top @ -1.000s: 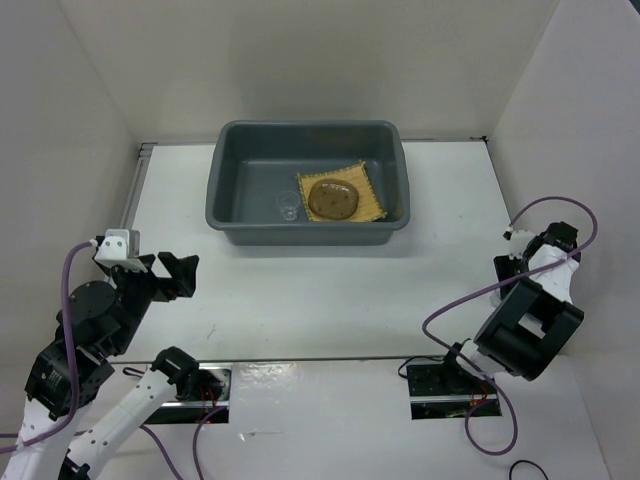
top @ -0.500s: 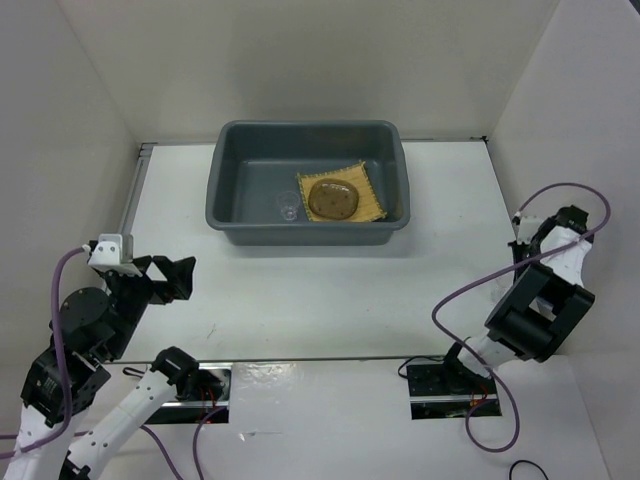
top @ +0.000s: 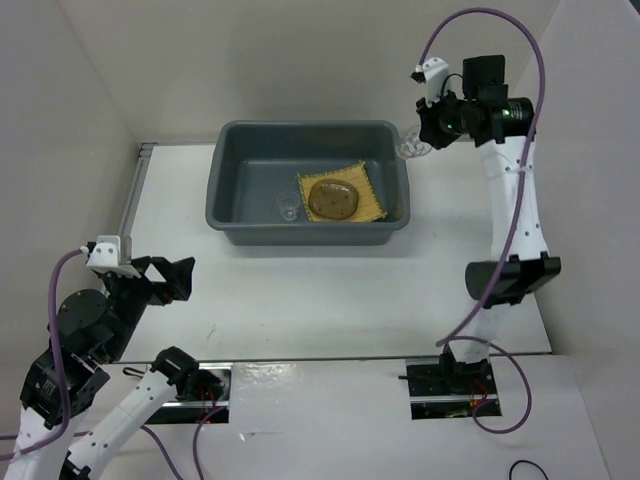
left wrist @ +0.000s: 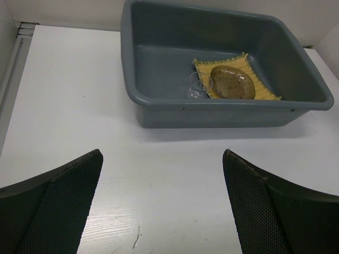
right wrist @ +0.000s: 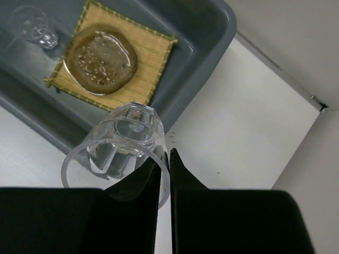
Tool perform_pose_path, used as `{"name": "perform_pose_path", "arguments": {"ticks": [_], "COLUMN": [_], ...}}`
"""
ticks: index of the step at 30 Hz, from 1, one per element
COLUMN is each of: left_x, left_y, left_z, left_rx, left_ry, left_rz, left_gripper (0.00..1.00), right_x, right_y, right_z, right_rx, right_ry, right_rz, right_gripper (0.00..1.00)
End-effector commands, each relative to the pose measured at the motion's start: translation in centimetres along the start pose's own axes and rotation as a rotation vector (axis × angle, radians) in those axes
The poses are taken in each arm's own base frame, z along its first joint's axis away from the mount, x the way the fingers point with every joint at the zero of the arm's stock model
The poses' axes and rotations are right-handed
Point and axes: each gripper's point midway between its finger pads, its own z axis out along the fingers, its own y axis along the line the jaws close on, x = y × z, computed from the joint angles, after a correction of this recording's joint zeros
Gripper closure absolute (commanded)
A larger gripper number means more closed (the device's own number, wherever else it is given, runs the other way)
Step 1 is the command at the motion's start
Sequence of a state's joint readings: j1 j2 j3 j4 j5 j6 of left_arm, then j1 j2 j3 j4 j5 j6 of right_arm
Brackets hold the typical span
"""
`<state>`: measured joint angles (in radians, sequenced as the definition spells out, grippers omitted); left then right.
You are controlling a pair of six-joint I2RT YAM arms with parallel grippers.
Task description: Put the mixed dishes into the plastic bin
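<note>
The dark grey plastic bin (top: 228, 215) stands at the back of the table. In it lie a yellow woven mat (top: 372, 205) with a round glass saucer (top: 332, 198) on top, and a tiny clear cup (top: 288, 208) to their left. High by the bin's far right corner, my right gripper (top: 418, 140) is shut on the rim wall of another clear cup (right wrist: 121, 143), one finger inside it and one outside. That cup hangs tilted above the bin's right rim (right wrist: 212, 39). My left gripper (left wrist: 161, 159) stands open over bare table, well in front of the bin (left wrist: 222, 114).
White walls close in the table on the left, back and right. A metal strip (top: 130, 195) runs along the table's left edge. The right arm's purple cable (top: 500, 20) arches above the bin's back right corner.
The right arm has swung up from the table's right side to the bin's far right corner, now with a clear cup in its jaws. The left arm has barely shifted.
</note>
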<state>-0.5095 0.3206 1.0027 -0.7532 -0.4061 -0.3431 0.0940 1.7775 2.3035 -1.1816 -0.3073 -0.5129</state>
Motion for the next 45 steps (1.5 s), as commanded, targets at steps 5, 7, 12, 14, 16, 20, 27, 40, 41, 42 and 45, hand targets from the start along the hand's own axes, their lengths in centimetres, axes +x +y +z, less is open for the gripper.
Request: {"name": "perform_pose_path", "arguments": {"ticks": [5,7,12,14,16,20,27,40,41,42,45], "left_x": [-0.1,0.0,-0.3,-0.5,-0.6,-0.6,-0.9,-1.0,-1.0,-1.0,-1.0], "left_y": [-0.9,-1.1,-1.0,-0.9,-0.9,-0.9,-0.7,-0.6,-0.6,-0.6,-0.6], "left_z": [1.4,1.9,1.4,1.2,1.0,1.0,0.5,0.5,0.5,0.5,0.5], "left_rx": [0.015,0.013,0.018,0.021,0.023,0.023,0.028,0.019,0.019,0.019,0.019], "left_ry": [0.011,0.022,0.001,-0.008,-0.017,-0.017,-0.036,-0.039,-0.038,-0.038,-0.038], "left_rz": [0.013,0.018,0.01,0.006,0.002,0.002,-0.006,-0.006,-0.006,-0.006,-0.006], "left_gripper": [0.0,0.0,0.0,0.0,0.0,0.0,0.0,0.0,0.0,0.0,0.0], "right_x": [-6.3,-9.2,-9.3,-9.4,-9.0,-9.0,-7.4,-2.2,-1.7,-1.9,-1.2], "right_y": [5.6,10.7,21.5,24.0,27.5,30.8,32.5,33.4,33.5,32.9,32.5], "right_z": [4.8,6.0,12.7,13.8,16.1,18.9,25.0,31.3,31.7,31.7,32.5], "right_rx": [-0.055,-0.084,-0.166,-0.195,-0.227,-0.247,-0.209,-0.203,-0.206,-0.197,-0.193], "right_ry": [-0.054,-0.108,-0.07,-0.09,-0.086,-0.112,-0.118,-0.036,-0.026,-0.032,-0.019], "right_rz": [-0.091,-0.175,-0.337,-0.359,-0.38,-0.392,-0.407,-0.482,-0.484,-0.477,-0.473], "right_gripper": [1.0,1.0,1.0,1.0,1.0,0.99,0.97,0.88,0.88,0.88,0.85]}}
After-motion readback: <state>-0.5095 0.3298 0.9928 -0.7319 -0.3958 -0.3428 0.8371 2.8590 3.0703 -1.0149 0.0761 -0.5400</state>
